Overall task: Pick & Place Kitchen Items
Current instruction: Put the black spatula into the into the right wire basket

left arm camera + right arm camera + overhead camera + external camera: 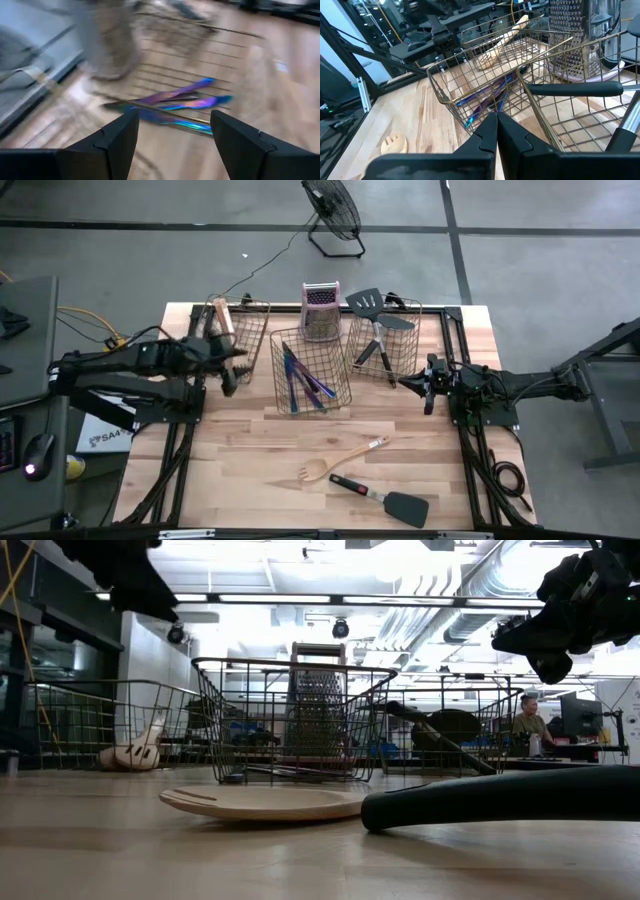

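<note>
- Pale wood worktop [250, 470]; grey floor, floor fan [333, 210] behind.
- Box grater [321, 310] upright behind middle of three wire baskets [310, 370].
- Left gripper [228, 370] fingers spread, empty, between left and middle baskets; iridescent cutlery [185, 102] ahead.
- Right gripper [408, 383] clenched, empty, beside right basket.
- Wooden fork [335, 463], black spatula [385, 498] loose at front.

A pale wooden spoon [262, 802] lies flat on the counter [300, 860], just beside a black spatula handle [500, 798]. Behind them stands the middle wire basket [290, 720], with an upright metal grater [318, 718] beyond it. A person [527, 720] sits far off.
</note>
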